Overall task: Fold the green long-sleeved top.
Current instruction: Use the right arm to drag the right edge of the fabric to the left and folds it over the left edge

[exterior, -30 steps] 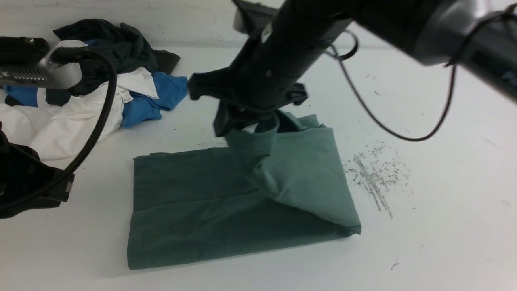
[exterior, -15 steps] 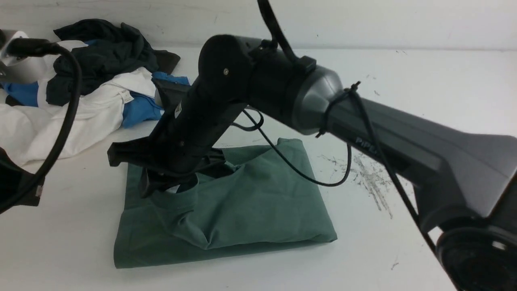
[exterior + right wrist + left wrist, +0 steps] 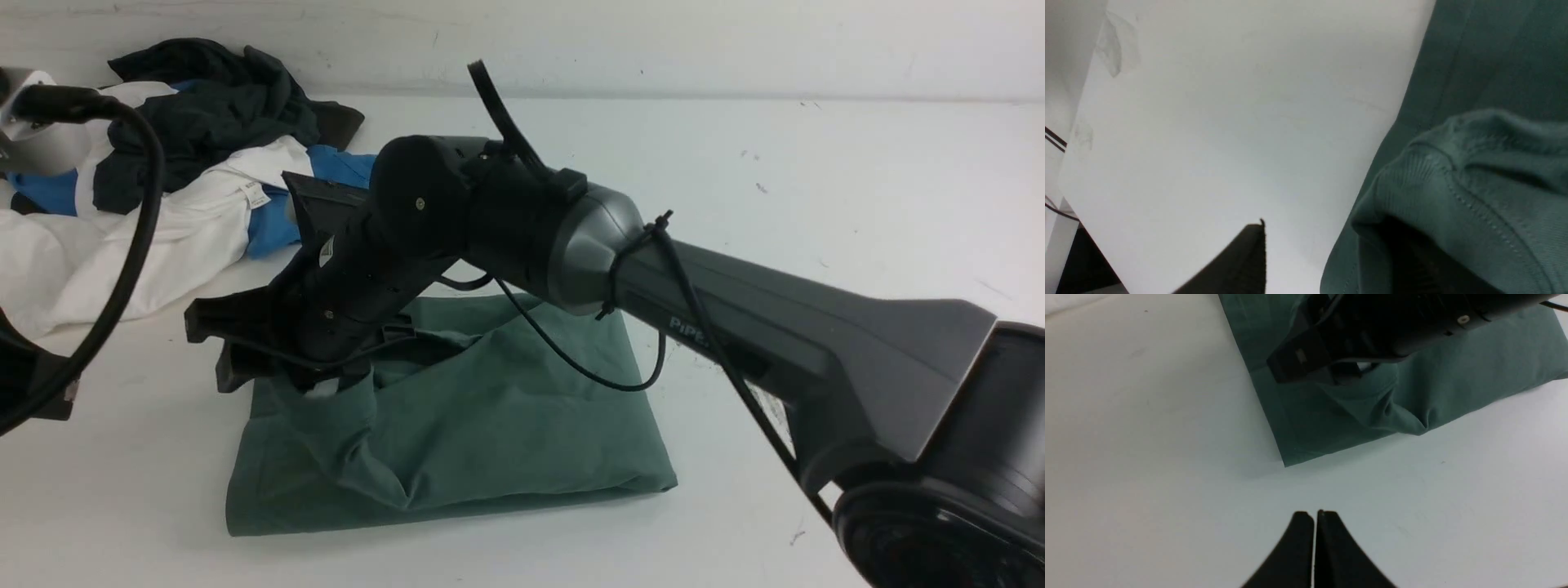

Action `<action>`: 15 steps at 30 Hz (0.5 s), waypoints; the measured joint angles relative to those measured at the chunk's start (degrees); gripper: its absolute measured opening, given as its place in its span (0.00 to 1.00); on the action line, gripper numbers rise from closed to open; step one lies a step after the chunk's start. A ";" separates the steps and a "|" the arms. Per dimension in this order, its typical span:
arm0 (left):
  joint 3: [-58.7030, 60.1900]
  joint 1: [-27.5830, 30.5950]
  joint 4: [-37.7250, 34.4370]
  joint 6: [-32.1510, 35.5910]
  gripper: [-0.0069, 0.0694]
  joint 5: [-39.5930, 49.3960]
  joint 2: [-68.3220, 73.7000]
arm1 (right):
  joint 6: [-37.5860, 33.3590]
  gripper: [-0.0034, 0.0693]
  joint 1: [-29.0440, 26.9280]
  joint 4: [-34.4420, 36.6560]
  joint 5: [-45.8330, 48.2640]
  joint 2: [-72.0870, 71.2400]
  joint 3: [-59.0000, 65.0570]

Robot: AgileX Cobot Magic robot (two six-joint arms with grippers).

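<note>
At centre frame, green long-sleeved top (image 3: 506, 425) folded over, collar (image 3: 347, 404) rumpled; right gripper (image 3: 277, 377) spread, left gripper (image 3: 1314, 516) clenched empty; smoothing remains

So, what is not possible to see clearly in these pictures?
- Right gripper tips: front view, its own wrist hides them; right wrist view, the green top's collar covers one finger.
- Its sleeves: folded under, every view.
- Clothes pile: front view, edge and cable cut it.
</note>
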 joint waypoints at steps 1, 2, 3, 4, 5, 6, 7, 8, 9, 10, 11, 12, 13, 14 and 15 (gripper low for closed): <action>0.00 0.00 0.13 0.00 0.09 0.00 0.00 | 0.00 0.69 0.00 0.00 -0.05 0.00 0.00; 0.00 0.00 0.13 0.00 0.09 0.00 0.00 | 0.00 0.70 0.00 0.00 -0.05 0.00 0.00; 0.00 0.00 0.38 -0.16 0.09 0.00 0.00 | 0.00 0.75 0.00 -0.18 -0.05 0.00 0.00; 0.00 0.00 0.63 -0.57 0.09 0.00 0.00 | 0.00 0.78 0.00 -0.61 -0.05 0.00 -0.05; 0.00 0.00 0.68 -0.66 0.09 0.00 0.00 | 0.00 0.78 0.00 -0.61 -0.05 0.00 -0.05; 0.00 0.00 0.96 -0.92 0.09 0.00 0.00 | 0.00 0.80 0.00 -1.29 0.01 0.00 -0.35; 0.00 0.00 1.40 -1.36 0.09 0.00 0.00 | 0.00 0.82 0.00 -3.40 0.31 0.00 -1.23; 0.00 0.00 1.46 -1.54 0.09 0.03 0.00 | 0.00 0.82 -0.06 -5.28 1.10 0.00 -2.25; 0.00 0.00 1.70 -1.60 0.09 0.03 0.00 | 0.00 0.82 -0.14 -7.01 2.43 0.00 -3.35; 0.00 0.00 1.98 -1.74 0.09 0.03 0.00 | 0.00 0.82 -0.32 -9.38 4.47 0.00 -5.01; 0.00 0.00 2.22 -1.81 0.09 0.03 0.00 | 0.00 0.81 -0.54 -12.18 7.31 0.00 -6.97; 0.00 0.00 2.70 -1.96 0.09 0.03 0.00 | 0.00 0.80 -0.82 -15.23 10.08 0.00 -9.12; 0.00 0.00 2.70 -2.11 0.09 0.03 0.00 | -0.32 0.77 -1.39 -19.18 14.26 0.00 -12.18; 0.00 0.02 2.70 -2.26 0.09 0.08 0.06 | -0.66 0.74 -1.65 -21.39 15.31 0.00 -13.34; 0.00 0.02 2.70 -2.46 0.09 0.08 0.15 | -1.48 0.68 -2.31 -24.82 16.32 -0.20 -14.85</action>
